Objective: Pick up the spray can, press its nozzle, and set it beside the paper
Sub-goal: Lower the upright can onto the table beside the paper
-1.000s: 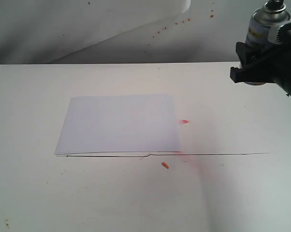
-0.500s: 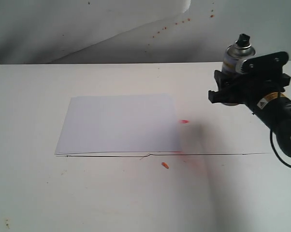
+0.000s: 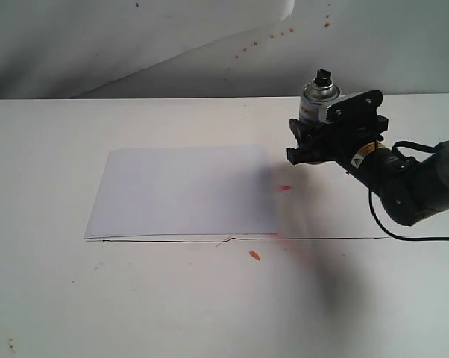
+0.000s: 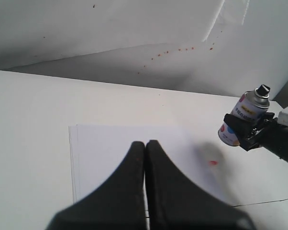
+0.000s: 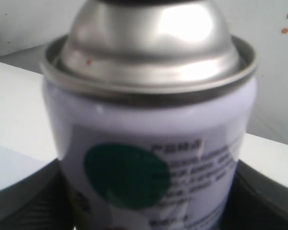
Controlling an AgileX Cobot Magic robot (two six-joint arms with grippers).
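The spray can (image 3: 314, 104) stands upright in the right gripper (image 3: 306, 139), over the white table (image 3: 135, 298) and just to the right of the paper (image 3: 183, 190), not touching it.

In the exterior view you see the widest picture. The table has a thin dark line across it. The paper lies flat near the middle, and two small red-orange marks (image 3: 284, 187) sit by its right edge. The black fingers (image 3: 297, 143) are clamped on the lower body of the can, so you cannot see its base there.

Only the left wrist view gives you the left gripper (image 4: 145, 143). Its two dark fingers are pressed together with nothing between them, and they hang above the paper (image 4: 101, 148). From this side you see more of the can (image 4: 244, 112): a white body, lettering under the dome, an orange dot and a blue dot lower down. Its soft shadow (image 4: 208, 149) lies on the table, apart from it.

The right wrist view is filled almost completely by the can (image 5: 149, 158), with a dark finger (image 5: 19, 206) at each side of it. Here you can read the details: a silver domed top with a rolled rim, a green dot (image 5: 127, 175), and a block of small print (too blurred to read).

The nozzle (image 3: 323, 74) is a tiny black button on the dome, and nothing touches it.
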